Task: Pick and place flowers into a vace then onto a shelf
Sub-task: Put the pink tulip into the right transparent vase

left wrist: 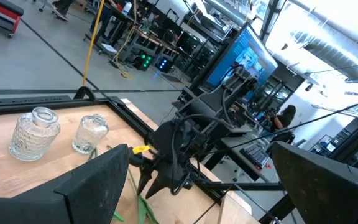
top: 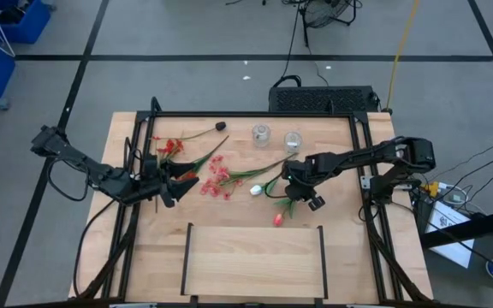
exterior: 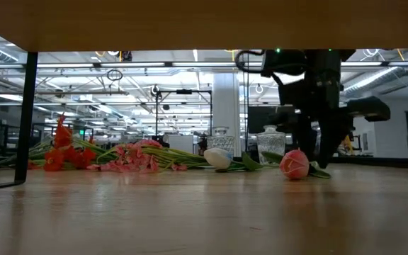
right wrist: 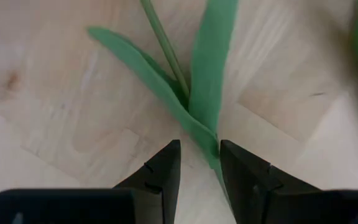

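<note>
Hovering right of centre in the high view, the right end effector [right wrist: 199, 163] is held slightly spread, its dark fingers [right wrist: 160, 168] straddling the thin green stalk and long leaves [right wrist: 191, 93] of the pink-red tulip bud [top: 277, 220], which lies on the light-wood desk [top: 341, 222] just above the low light-wood shelf [top: 251, 257]. No pinch is judged made yet. A sound grasp would be centred on the stalk, not a leaf, before closing. Two clear glass vases [top: 261, 133] stand upper centre. The left end effector [top: 165, 180] waits, spread, at centre left beside the red sprays [top: 171, 147].
</note>
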Robot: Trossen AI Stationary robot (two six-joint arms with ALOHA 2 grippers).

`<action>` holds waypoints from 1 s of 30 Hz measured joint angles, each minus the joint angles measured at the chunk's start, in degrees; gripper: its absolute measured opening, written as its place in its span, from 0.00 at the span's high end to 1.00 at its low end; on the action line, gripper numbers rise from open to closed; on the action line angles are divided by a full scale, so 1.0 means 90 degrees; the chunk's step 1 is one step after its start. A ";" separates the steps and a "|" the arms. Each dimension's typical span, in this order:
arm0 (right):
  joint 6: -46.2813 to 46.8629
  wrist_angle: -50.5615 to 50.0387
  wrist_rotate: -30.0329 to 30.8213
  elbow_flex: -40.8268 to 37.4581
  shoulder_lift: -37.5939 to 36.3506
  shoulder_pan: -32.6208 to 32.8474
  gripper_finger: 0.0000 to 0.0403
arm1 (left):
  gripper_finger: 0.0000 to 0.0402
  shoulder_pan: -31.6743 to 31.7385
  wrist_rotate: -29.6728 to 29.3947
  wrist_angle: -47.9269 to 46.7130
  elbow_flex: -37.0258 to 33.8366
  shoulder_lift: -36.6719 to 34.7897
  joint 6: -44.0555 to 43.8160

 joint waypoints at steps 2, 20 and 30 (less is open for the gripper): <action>-0.0023 0.0077 0.0012 -0.0031 0.0128 0.0000 0.74 | 0.01 0.0001 0.0000 0.0000 0.0000 0.0000 -0.0007; 0.0690 0.0204 0.0028 -0.0037 0.0374 0.0000 0.97 | 0.01 0.0002 0.0000 0.0000 0.0000 0.0000 0.0000; 0.1629 0.0386 0.0041 -0.0072 -0.0285 -0.0043 0.99 | 0.01 0.0000 -0.0005 -0.0005 0.0000 0.0000 0.0183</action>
